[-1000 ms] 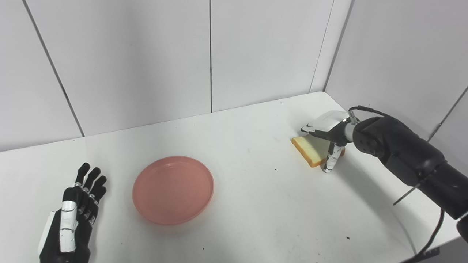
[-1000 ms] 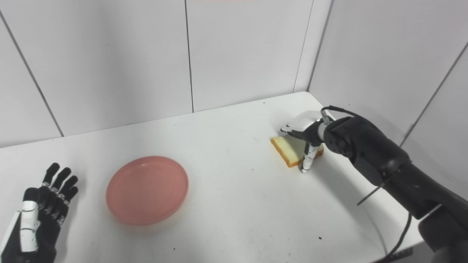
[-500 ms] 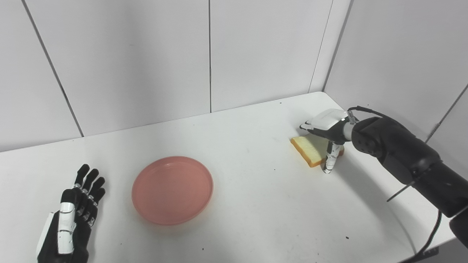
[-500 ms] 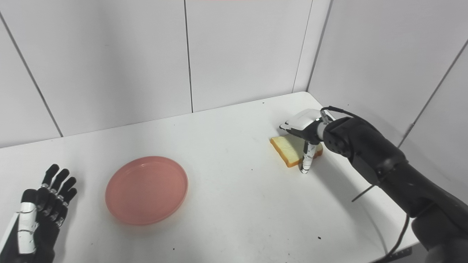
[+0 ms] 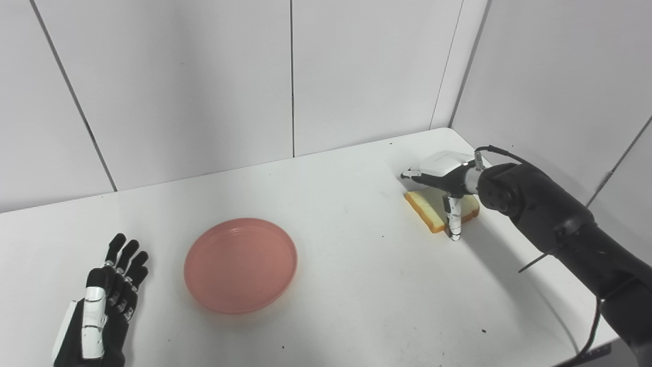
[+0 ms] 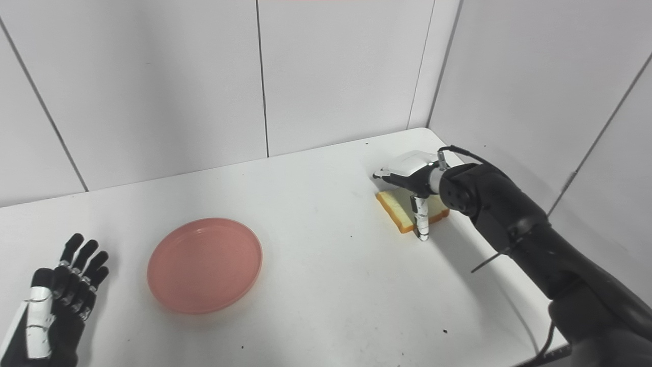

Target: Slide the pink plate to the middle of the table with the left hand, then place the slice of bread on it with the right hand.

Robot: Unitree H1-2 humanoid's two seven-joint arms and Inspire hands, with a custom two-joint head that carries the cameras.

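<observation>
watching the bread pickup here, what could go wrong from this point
The right hand is over the bread slice with its thumb beside the near edge; the slice may skid rather than lift. The carry to the pink plate is long, so a loose hold could drop it.

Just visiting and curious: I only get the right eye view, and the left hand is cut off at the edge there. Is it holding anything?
Observer: No. The left eye view shows the left hand at full width, fingers apart, empty, lying apart from the pink plate.
Operator: What's on the side I can't see?
Observer: A white casing strip along the hand's outer edge, then white table.
</observation>
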